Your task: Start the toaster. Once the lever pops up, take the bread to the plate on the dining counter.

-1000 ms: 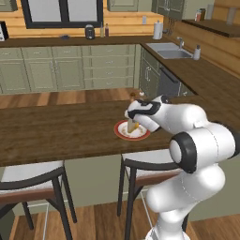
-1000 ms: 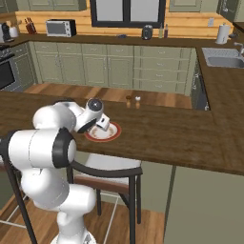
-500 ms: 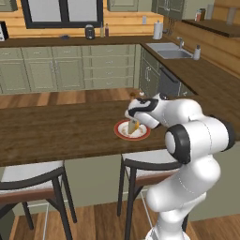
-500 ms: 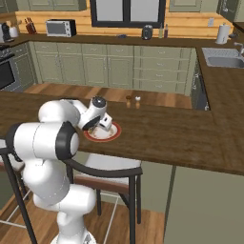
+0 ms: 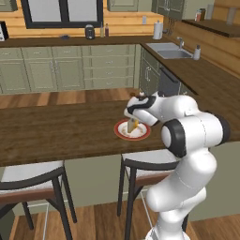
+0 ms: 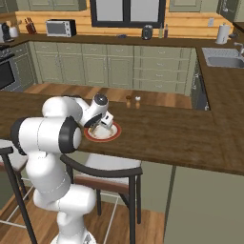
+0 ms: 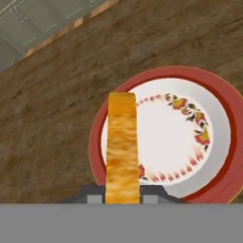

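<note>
Tan bread (image 7: 123,147) stands on edge, pinched in gripper (image 7: 122,197), over plate (image 7: 216,156) on dining counter (image 5: 61,131). Toasting and carry look done. Left: lower the slice, release it flat on the plate.

Kitchen, rendered. Wood plank floor (image 5: 56,98). Sage-green cabinets (image 5: 70,65) under L-shaped wooden worktop (image 6: 119,42). Pale wood wall (image 5: 126,21). Dark-framed window (image 5: 61,11) above worktop. Sink (image 5: 168,50) with faucet on right run. Microwave (image 6: 60,27) at left, oven (image 6: 7,71) beside. Paper towel roll (image 6: 223,33) near sink. 2 dark-framed stools (image 5: 28,180), pale seats.
</note>
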